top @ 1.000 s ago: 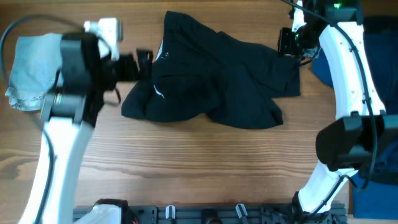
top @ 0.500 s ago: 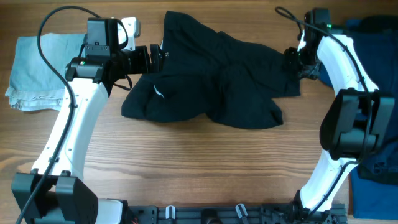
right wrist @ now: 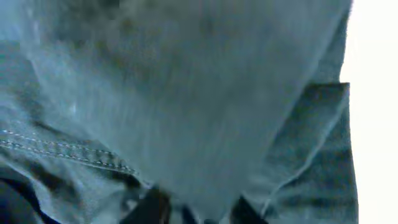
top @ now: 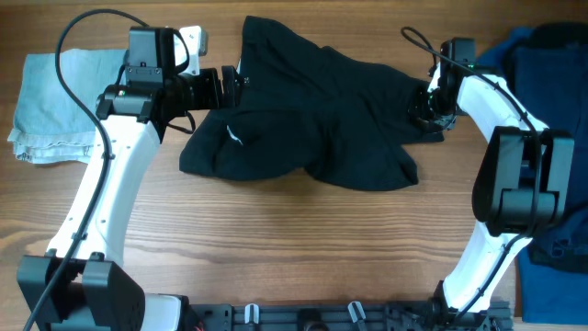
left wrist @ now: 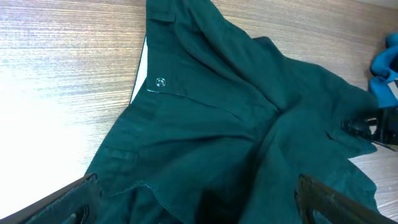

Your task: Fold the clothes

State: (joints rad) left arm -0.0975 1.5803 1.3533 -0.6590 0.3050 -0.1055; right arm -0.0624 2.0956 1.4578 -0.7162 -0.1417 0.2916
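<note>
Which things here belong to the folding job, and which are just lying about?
Part of the job:
black shorts, rumpled mid-table
left pincer, open at their waistband end
right pincer, down on their opposite edge

Just lying about:
pale blue folded cloth, far left
deep blue heap of clothing, far right

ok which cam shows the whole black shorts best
Overhead: the shorts lie whole in frame, nearly every edge visible. Left wrist crops the near edge but shows the waistband button clearly. Right wrist gives only a blurred close-up of fabric and stitching.
</note>
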